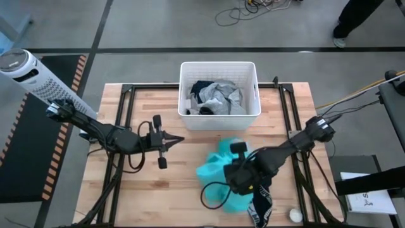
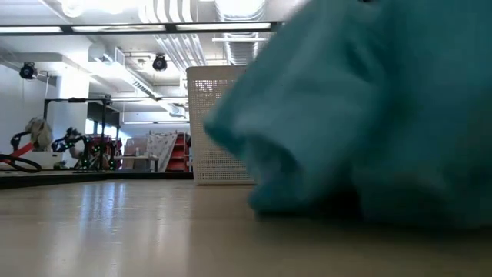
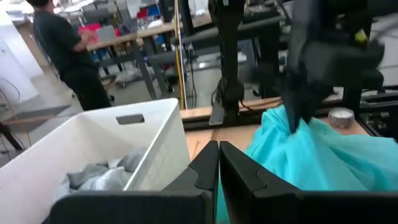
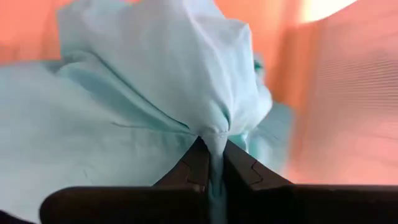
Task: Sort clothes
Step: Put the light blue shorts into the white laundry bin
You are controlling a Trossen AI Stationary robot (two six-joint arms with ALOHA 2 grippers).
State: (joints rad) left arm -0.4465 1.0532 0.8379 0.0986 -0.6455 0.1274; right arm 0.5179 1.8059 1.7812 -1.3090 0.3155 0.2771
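Note:
The bright teal garment (image 1: 214,171) lies in a heap on the table's near middle, and a dark garment's black-and-white band (image 1: 262,206) trails toward the near edge. My right gripper (image 1: 235,166) stands over the garment and is shut on it. The garment fills the right of the low view (image 2: 369,115) and also shows in the left wrist view (image 3: 317,165). My left gripper (image 1: 179,139) is shut and empty, held above the table left of the garment. Grey and dark clothes (image 1: 218,98) lie in the white basket (image 1: 187,75). My right gripper pinches a gathered bunch of the teal cloth (image 4: 214,134) between its two fingers, several layers drawn into a peak. The fingers come from above, pointing down (image 3: 300,115). The cloth fans out below the pinch, and its lower part rests on the table (image 2: 307,204).
The white ribbed basket stands at the table's far middle (image 2: 219,131). A small white roll of tape lies near the near right corner. Bare wood lies at the near left (image 1: 139,196). A person (image 3: 62,50) stands in the room beyond the table.

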